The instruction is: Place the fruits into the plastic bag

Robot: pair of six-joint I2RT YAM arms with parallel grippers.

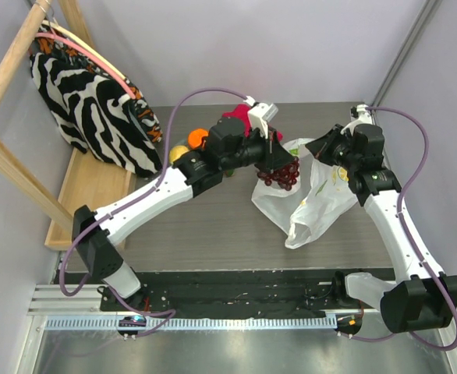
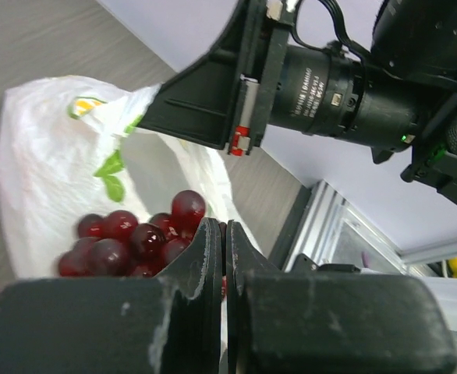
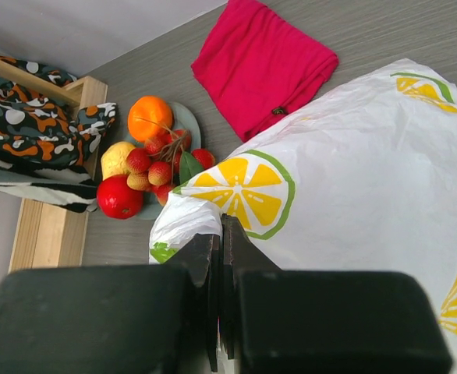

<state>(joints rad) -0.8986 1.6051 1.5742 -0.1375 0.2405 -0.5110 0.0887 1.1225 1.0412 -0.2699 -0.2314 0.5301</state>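
A dark red grape bunch (image 1: 281, 172) hangs over the open mouth of the white lemon-print plastic bag (image 1: 310, 199), with my left gripper (image 1: 278, 154) shut on its stem. In the left wrist view the grapes (image 2: 135, 241) sit just past the closed left gripper (image 2: 224, 230), with the bag (image 2: 49, 156) beneath them. My right gripper (image 3: 221, 226) is shut on the bag's rim (image 3: 185, 226) and holds it up. The other fruits lie on the plate (image 3: 188, 118): an orange (image 3: 150, 117), a red apple (image 3: 119, 196), a yellow fruit (image 3: 114, 158) and a red-yellow cluster (image 3: 157, 165).
A crimson cloth (image 3: 263, 58) lies behind the bag. A zebra-striped fabric bag (image 1: 88, 101) hangs from a wooden rack (image 1: 88, 191) at the far left. The right gripper's body (image 2: 205, 109) looms close above the bag mouth in the left wrist view.
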